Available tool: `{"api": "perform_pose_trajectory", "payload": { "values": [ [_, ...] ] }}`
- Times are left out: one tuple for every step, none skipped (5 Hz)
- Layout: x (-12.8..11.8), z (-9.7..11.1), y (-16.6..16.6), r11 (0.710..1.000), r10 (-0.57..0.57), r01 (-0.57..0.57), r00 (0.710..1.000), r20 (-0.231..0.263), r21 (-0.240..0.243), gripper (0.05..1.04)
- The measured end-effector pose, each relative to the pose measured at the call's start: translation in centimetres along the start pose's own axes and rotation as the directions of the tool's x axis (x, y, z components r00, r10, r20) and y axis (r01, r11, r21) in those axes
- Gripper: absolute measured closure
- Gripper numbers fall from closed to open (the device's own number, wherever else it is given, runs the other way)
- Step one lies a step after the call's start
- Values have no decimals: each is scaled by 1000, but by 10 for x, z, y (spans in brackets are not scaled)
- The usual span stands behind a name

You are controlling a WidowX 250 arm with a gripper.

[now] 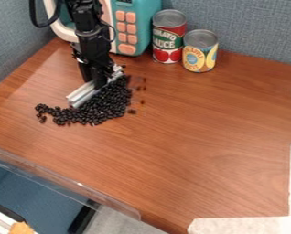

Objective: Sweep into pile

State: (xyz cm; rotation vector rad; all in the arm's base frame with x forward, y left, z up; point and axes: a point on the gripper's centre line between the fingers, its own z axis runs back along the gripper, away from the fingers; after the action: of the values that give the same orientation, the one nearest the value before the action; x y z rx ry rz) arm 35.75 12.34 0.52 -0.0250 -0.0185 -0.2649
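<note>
The black gripper (100, 81) hangs down at the upper left of the table, its tip at the upper edge of the beans. It is shut on a silvery metal bar (83, 94), which slants from lower left to upper right against the black beans (105, 106). The beans lie heaped to the right of and below the bar, with a thinner trail running left. A few stray beans sit apart at the heap's right side.
Behind stand a teal toy microwave (137, 23), a tomato sauce can (168, 39) and a yellow-labelled can (200, 51). A clear plastic edge (62, 180) runs along the lower left; white tape (245, 225) marks the lower right.
</note>
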Motion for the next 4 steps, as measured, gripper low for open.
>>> {"api": "perform_pose_trajectory", "payload": {
  "values": [
    [-6, 9, 3, 999, 32, -32, 999, 1, -39, 746],
    [-17, 29, 34, 994, 106, -104, 993, 57, -37, 746],
    [-51, 35, 70, 976, 215, -214, 974, 66, -30, 746],
    [-84, 33, 89, 953, 304, -304, 951, 52, -11, 746]
  ]
}}
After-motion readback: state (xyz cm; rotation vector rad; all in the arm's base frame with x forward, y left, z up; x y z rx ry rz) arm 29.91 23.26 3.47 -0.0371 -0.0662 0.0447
